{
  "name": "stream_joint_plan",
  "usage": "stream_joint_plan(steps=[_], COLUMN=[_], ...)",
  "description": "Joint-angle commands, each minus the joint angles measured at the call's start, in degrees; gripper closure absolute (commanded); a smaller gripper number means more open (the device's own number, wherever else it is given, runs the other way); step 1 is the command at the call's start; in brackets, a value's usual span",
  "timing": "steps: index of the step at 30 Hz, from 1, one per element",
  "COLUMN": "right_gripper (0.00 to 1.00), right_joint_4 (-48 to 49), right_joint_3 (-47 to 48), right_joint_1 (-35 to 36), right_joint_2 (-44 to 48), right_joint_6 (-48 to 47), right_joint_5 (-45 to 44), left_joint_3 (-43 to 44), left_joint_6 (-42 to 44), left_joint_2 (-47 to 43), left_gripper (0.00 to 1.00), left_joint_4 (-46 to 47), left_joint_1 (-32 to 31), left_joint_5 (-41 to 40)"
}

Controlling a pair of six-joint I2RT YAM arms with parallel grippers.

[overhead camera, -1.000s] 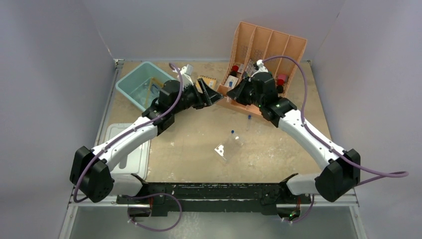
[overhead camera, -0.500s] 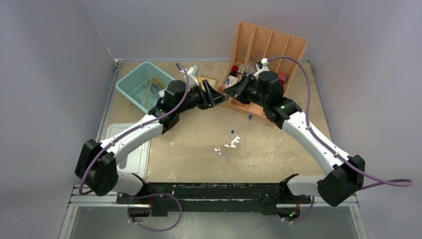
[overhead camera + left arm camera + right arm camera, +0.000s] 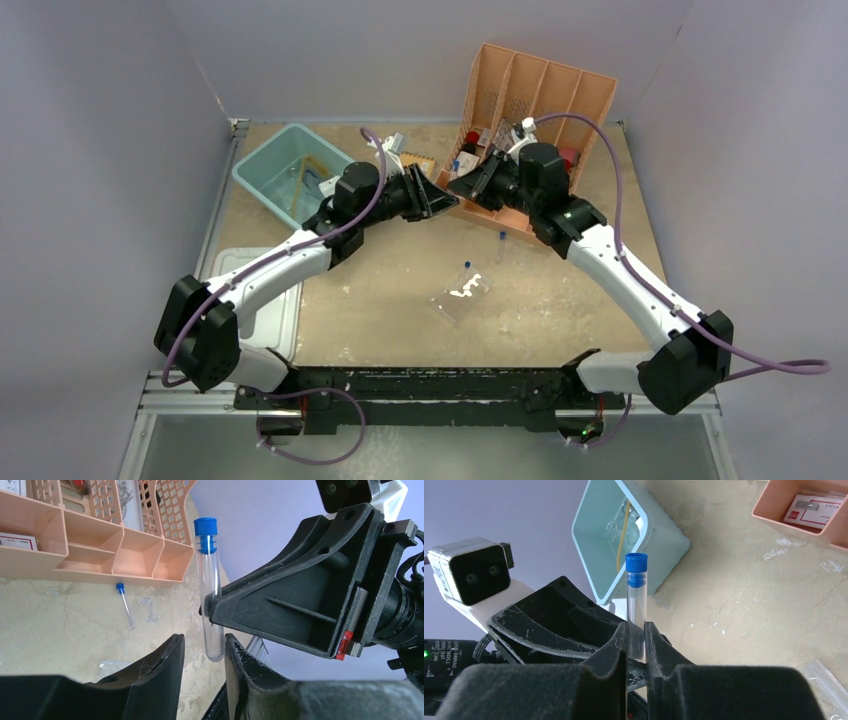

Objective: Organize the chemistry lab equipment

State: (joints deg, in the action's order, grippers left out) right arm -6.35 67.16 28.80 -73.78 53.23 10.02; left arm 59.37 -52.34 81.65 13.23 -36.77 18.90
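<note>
My right gripper (image 3: 635, 630) is shut on a clear blue-capped test tube (image 3: 636, 600) and holds it upright in the air, cap up. My left gripper (image 3: 204, 642) is open, its two fingers on either side of the bottom end of that tube (image 3: 210, 585). In the top view the two grippers meet (image 3: 447, 193) in front of the peach divider. Two more blue-capped tubes (image 3: 500, 243) (image 3: 466, 268) lie on the table, by a small clear bag (image 3: 458, 297). Amber tubing (image 3: 622, 530) lies in the teal bin.
The teal bin (image 3: 262, 160) stands at the back left. The peach divider (image 3: 540, 85) with bottles and boxes stands at the back right. An orange notepad (image 3: 420, 160) lies behind the left gripper. A white tray (image 3: 250, 290) sits at the left edge.
The left gripper has moved right and closer to the right gripper, so its open fingers now flank the tube's lower end. The right gripper shifted slightly up and back, still holding the tube.
</note>
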Motion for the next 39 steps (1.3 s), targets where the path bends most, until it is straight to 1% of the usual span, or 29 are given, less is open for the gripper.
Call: stream_joint_plan(steps=[1, 3, 4, 8, 9, 11, 12, 15, 19, 21, 23, 27, 29, 34, 36, 39], right_gripper=[0.88, 0.88, 0.88, 0.84, 0.79, 0.61, 0.55, 0.43, 0.37, 0.36, 0.37, 0.51, 0.60, 0.74, 0.74, 0.69], right_joint_4=[0.6, 0.4, 0.3, -0.5, -0.7, -1.9, -3.8, -10.8, -18.0, -20.6, -23.5, -26.0, -26.1, -26.4, -26.4, -26.3], right_joint_3=[1.1, 1.3, 1.5, 2.2, 2.4, 3.8, 5.2, 10.1, 15.2, 17.3, 19.4, 20.9, 20.9, 20.8, 20.5, 20.3], right_joint_1=[-0.2, -0.2, -0.2, -0.3, -0.4, -0.8, -1.1, -2.5, -5.7, -6.8, -7.4, -8.4, -8.9, -9.3, -9.5, -9.6], right_joint_2=[0.4, 0.4, 0.4, 0.4, 0.3, -0.4, -1.1, -3.0, -5.7, -7.4, -9.0, -9.7, -9.6, -10.1, -10.1, -10.1], right_joint_6=[-2.5, -2.9, -3.0, -3.4, -3.9, -5.7, -6.9, -10.0, -13.4, -15.3, -17.0, -17.7, -17.4, -17.3, -17.3, -17.5], right_joint_5=[2.2, 2.4, 2.5, 2.8, 3.1, 4.6, 4.9, 4.8, 11.3, 15.7, 19.6, 24.0, 25.0, 25.8, 25.6, 25.3], left_joint_3=[2.7, 2.7, 2.6, 2.4, 2.5, 3.2, 3.8, 5.3, 4.5, 4.5, 4.7, 4.5, 4.3, 3.8, 3.7, 3.6], left_joint_6=[3.3, 3.7, 3.9, 6.0, 6.7, 9.5, 11.4, 19.4, 29.7, 33.0, 35.8, 39.1, 40.1, 42.1, 43.4, 44.8], left_joint_2=[-0.4, -0.5, -0.5, -0.5, -0.4, -0.3, -0.3, -0.9, -2.8, -3.1, -3.1, -3.2, -3.2, -3.2, -3.3, -3.5], left_gripper=[0.65, 0.68, 0.73, 1.00, 1.00, 1.00, 1.00, 1.00, 1.00, 1.00, 1.00, 1.00, 1.00, 1.00, 1.00, 1.00], left_joint_4=[3.1, 3.5, 3.9, 4.7, 4.4, 2.7, 1.4, -3.6, -6.2, -6.9, -7.9, -8.0, -8.2, -8.7, -9.4, -10.3], left_joint_1=[0.1, 0.1, 0.1, 0.1, 0.1, 0.1, 0.1, 0.1, 0.1, 0.2, 0.3, 0.2, 0.2, 0.2, 0.3, 0.3], left_joint_5=[-0.1, -0.3, -0.3, -0.4, -0.4, 0.6, 1.1, 3.4, 7.9, 9.7, 10.1, 10.4, 10.4, 11.4, 11.5, 11.7])
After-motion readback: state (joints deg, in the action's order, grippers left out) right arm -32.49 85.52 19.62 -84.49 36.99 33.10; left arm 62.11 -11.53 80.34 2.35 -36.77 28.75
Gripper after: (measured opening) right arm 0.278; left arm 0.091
